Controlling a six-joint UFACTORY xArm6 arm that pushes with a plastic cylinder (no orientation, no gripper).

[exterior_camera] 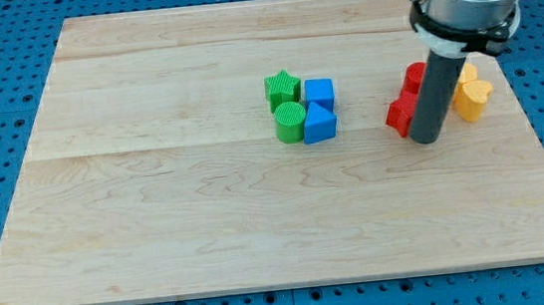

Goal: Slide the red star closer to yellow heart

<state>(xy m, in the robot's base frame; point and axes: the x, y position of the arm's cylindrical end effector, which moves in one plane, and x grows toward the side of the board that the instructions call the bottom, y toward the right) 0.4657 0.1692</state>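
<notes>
Red star [401, 112] sits between ten and eleven o'clock of my tip [426, 140], a bare rod grasping nothing; yellow heart [472, 95] at two o'clock; an off-centre push risks spinning it away.

Red star [401, 113] at view's right, partly hidden by rod; yellow heart [471, 94] near, just right.

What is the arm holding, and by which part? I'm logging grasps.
Nothing: it has no gripper. My tip stands between the red blocks and the yellow block.
</notes>
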